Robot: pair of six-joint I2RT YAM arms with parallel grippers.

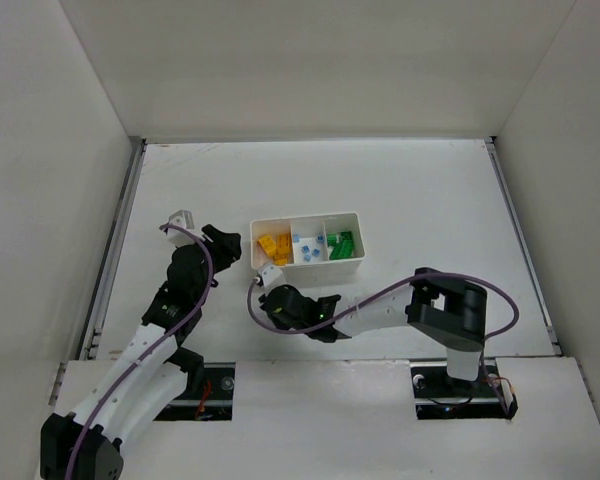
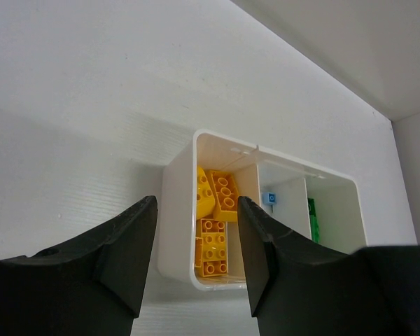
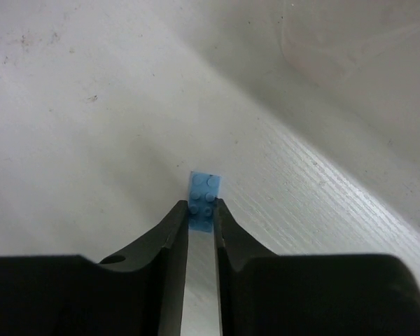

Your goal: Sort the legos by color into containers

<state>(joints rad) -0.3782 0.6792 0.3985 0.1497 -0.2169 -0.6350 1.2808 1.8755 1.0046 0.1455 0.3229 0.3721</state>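
The white tray [image 1: 358, 216] holds yellow-orange legos [image 1: 273, 246] in its left compartment, light blue legos [image 1: 308, 248] in the middle one and green legos [image 1: 342, 243] in the right one. My right gripper [image 3: 201, 206] is shut on a light blue lego [image 3: 204, 185], low over the table; I cannot tell if it touches. In the top view this gripper [image 1: 280, 305] is just in front of the tray's left end. My left gripper [image 2: 196, 204] is open and empty, left of the tray [image 2: 175, 238], facing the yellow-orange legos [image 2: 214, 245].
White walls enclose the table on three sides. My right forearm [image 1: 380, 312] lies across the table in front of the tray. The tray's wall [image 3: 357, 42] shows blurred at the top right of the right wrist view.
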